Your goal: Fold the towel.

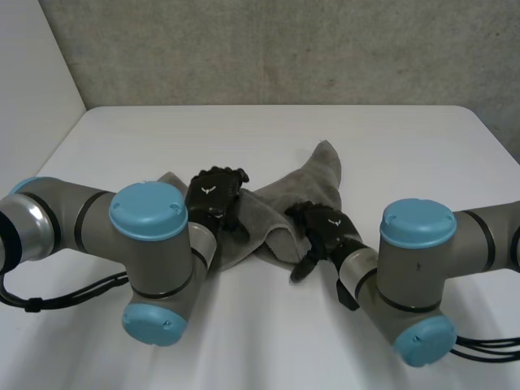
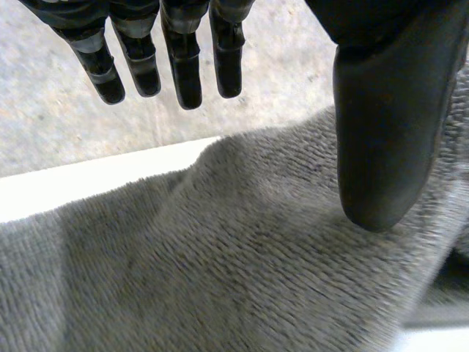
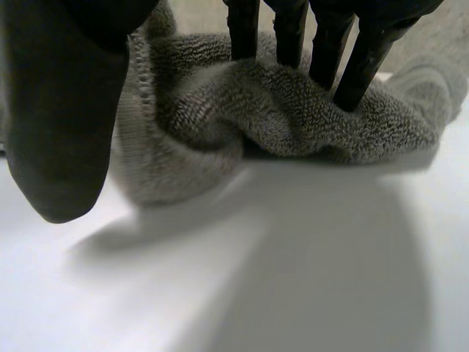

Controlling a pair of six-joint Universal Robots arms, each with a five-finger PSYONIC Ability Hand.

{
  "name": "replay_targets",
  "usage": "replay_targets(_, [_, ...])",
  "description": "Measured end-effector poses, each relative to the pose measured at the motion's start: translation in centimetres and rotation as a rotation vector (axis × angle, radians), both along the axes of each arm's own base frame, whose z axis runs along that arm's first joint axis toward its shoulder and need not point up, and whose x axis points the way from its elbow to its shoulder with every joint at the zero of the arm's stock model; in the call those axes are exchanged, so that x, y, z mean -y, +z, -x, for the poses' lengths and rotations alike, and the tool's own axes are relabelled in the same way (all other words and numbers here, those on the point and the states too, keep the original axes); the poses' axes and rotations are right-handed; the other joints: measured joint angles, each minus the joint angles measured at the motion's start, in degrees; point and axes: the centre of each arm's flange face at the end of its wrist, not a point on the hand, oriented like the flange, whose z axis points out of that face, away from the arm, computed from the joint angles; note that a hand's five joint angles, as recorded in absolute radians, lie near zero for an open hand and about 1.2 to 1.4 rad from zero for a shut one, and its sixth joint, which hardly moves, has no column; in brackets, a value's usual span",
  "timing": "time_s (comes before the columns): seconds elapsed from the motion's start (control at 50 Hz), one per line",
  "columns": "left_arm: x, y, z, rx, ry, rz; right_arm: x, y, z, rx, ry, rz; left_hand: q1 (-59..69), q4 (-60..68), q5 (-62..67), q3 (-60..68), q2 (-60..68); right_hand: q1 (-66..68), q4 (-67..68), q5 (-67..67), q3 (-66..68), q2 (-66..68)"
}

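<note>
Grey terry-cloth towel (image 1: 318,175) lies crumpled in the middle of the flat white desk (image 1: 268,130), one end rucked up into a peak on the far side. In the head view the black left hand (image 1: 215,195) sits over the towel's left part and the black right hand (image 1: 329,231) is at its near right edge, the two close together.

In the left wrist view that hand's fingers (image 2: 183,70) are straight and spread, hanging clear above the cloth and gripping nothing. The thumb (image 2: 388,117) stands apart from them, low over the pile; whether it touches I cannot tell.

In the right wrist view the straight fingers (image 3: 352,73) press down into a thick roll of towel (image 3: 278,121). The thumb (image 3: 58,110) is held wide beside the hemmed edge, so nothing is pinched.

The risks, as I judge them:
- With neither hand clamped on cloth, any lift would probably let the towel slip free.
- A sideways push by the right hand would likely bunch it tighter.
- Folding over these rolls would probably set crooked creases.
- The hands could knock together.
</note>
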Motion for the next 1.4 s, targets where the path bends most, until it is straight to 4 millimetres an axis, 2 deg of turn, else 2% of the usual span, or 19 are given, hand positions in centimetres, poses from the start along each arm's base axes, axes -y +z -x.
replay_targets(0.12, [1.0,0.5,0.1,-0.032,0.025,0.054,1.5,1.3,-0.9,0.059,-0.019,0.042,1.09,0.0,0.99,0.0,0.94,12.48,0.0,13.87,0.0,13.21])
replay_targets(0.26, [1.7,0.5,0.2,-0.045,0.031,0.077,3.0,3.4,-2.5,0.152,-0.017,0.094,1.68,0.0,1.54,0.0,1.39,48.52,0.0,47.66,0.0,49.07])
replay_targets(0.3, [1.7,0.5,0.2,-0.045,0.032,0.077,3.3,3.9,-2.9,0.167,-0.014,0.11,1.68,0.0,1.53,0.0,1.39,56.6,0.0,55.82,0.0,56.72])
replay_targets(0.34, [1.8,0.5,0.1,-0.044,0.033,0.077,3.8,4.6,-3.3,0.185,-0.009,0.136,1.68,0.0,1.47,0.0,1.39,59.15,0.0,60.47,0.0,59.47])
replay_targets(0.48, [2.0,0.8,-0.5,-0.04,0.047,0.073,6.0,7.9,-4.3,0.248,-0.01,0.269,0.48,0.0,-1.72,0.0,-0.21,59.16,0.0,60.5,0.0,59.47])
replay_targets(0.58, [1.9,1.4,-1.2,-0.045,0.057,0.07,7.1,9.4,-4.4,0.254,-0.014,0.346,-2.46,0.0,-6.23,0.0,-3.9,59.16,0.0,60.5,0.0,59.47])
replay_targets(0.72, [1.0,1.9,-1.3,-0.063,0.051,0.061,7.2,8.6,-4.4,0.218,-0.013,0.35,-4.17,0.0,-8.38,0.0,-6.04,59.16,0.0,60.5,0.0,59.47])
replay_targets(0.86, [0.1,1.4,-0.8,-0.12,0.039,0.016,6.6,7.7,-4.4,0.2,-0.009,0.327,-4.75,0.0,-9.32,0.0,-7.11,59.16,0.0,60.5,0.0,59.47])
replay_targets(0.98, [-0.6,0.5,-0.3,-0.157,0.027,-0.033,6.5,8.0,-4.4,0.205,-0.009,0.334,-4.75,0.0,-9.32,0.0,-7.14,59.16,0.0,60.49,0.0,59.47])
replay_targets(1.16, [-2.5,-0.2,0.2,-0.142,-0.003,-0.067,7.6,8.7,-4.3,0.219,-0.03,0.362,-4.73,0.0,-9.32,0.0,-7.14,59.17,0.0,60.5,0.0,59.47])
replay_targets(1.28, [-2.8,-0.8,0.2,-0.121,-0.001,-0.069,7.6,8.5,-4.0,0.217,-0.043,0.348,-4.75,0.0,-9.32,0.0,-7.14,59.17,0.0,60.5,0.0,59.47])
replay_targets(1.4, [-2.0,-2.5,0.5,-0.059,0.039,-0.046,6.6,8.3,-3.5,0.207,-0.037,0.32,-4.75,0.0,-9.32,0.0,-7.14,59.17,0.0,60.48,0.0,59.47])
